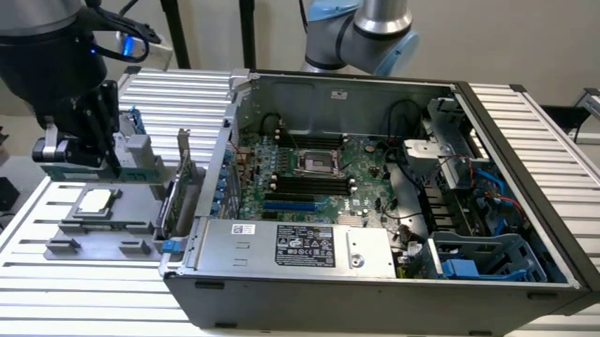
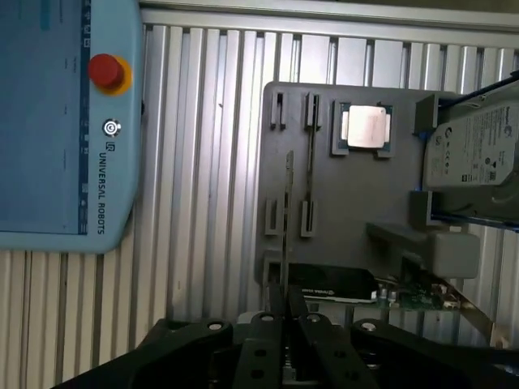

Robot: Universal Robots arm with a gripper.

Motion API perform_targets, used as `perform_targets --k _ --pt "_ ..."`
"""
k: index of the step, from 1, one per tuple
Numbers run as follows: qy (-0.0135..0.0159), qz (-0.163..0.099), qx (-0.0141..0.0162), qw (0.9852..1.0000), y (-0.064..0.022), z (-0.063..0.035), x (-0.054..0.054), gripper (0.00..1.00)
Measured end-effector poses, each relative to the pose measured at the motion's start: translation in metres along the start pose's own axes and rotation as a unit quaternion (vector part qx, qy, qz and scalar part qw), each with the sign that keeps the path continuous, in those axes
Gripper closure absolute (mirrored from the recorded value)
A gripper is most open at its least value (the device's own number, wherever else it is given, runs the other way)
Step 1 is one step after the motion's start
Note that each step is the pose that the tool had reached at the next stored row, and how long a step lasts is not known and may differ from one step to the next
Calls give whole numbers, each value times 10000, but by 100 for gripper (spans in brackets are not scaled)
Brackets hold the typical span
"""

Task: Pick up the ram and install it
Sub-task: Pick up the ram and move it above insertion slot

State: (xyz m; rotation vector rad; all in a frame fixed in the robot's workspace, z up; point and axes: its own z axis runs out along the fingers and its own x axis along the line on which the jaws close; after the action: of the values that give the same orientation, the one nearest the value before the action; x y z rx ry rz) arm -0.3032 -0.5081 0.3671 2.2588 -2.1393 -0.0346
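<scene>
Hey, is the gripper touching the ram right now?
Touching. The wrist view shows the gripper closed on the ram, whose thin edge sits clamped between the fingers with no gap.

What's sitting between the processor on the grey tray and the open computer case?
In the exterior view, an expansion card stands on edge between the processor and the computer case.

Exterior view – elevated, farther off, facing gripper (image 1: pixel 101 166) and computer case (image 1: pixel 310 291) beside it; wrist view – close, looking down past gripper; shared: grey tray (image 1: pixel 94 247) beneath.
</scene>
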Motion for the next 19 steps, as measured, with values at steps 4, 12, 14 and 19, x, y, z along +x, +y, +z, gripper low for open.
perform_targets --k 4,12,14,19 --pt "0 0 -1 10000 -135 -105 -3 86" --pt "-44 -2 2 10000 -434 -221 2 86" --pt "-62 -2 2 10000 -514 -239 5 86" --pt "-113 -4 3 9999 -737 -261 14 86"
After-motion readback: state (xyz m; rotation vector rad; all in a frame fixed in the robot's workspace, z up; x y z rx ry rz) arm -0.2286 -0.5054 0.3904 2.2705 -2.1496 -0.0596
